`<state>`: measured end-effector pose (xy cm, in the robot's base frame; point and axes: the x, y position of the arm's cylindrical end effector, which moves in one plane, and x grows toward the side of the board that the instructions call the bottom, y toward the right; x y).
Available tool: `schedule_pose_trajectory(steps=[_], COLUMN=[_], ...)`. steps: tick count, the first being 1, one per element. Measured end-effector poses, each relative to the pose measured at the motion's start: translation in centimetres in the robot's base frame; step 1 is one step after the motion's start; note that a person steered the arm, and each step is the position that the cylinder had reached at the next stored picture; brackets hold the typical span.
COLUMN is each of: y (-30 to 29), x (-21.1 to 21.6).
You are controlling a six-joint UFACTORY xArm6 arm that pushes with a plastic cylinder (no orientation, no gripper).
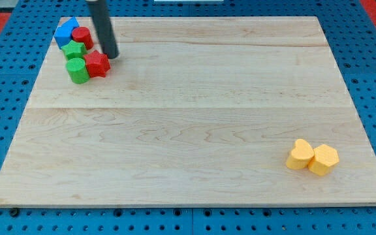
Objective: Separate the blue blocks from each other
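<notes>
Two blue blocks sit at the view's top left of the wooden board (pixel 188 124), touching each other. They touch a red cylinder (pixel 81 37). Below them lie a green star-shaped block (pixel 74 51), a green cylinder (pixel 78 70) and a red star-shaped block (pixel 97 64), all packed together. My tip (pixel 111 56) rests just right of this cluster, touching or nearly touching the red star-shaped block's upper right side.
Two yellow blocks stand side by side at the view's bottom right: a heart-shaped one (pixel 299 155) and a hexagonal one (pixel 323 159). A blue pegboard (pixel 371 78) surrounds the board.
</notes>
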<state>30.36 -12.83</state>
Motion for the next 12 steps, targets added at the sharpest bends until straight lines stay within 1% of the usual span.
schedule_pose_trajectory(steps=[1,2,6,7,10,11,12], y=[1.6,0.8,-1.6,-5.5,-12.1,-13.3,-12.1], x=[-6.5,-11.2,-11.2,-11.1,-11.2,-10.5,-8.8])
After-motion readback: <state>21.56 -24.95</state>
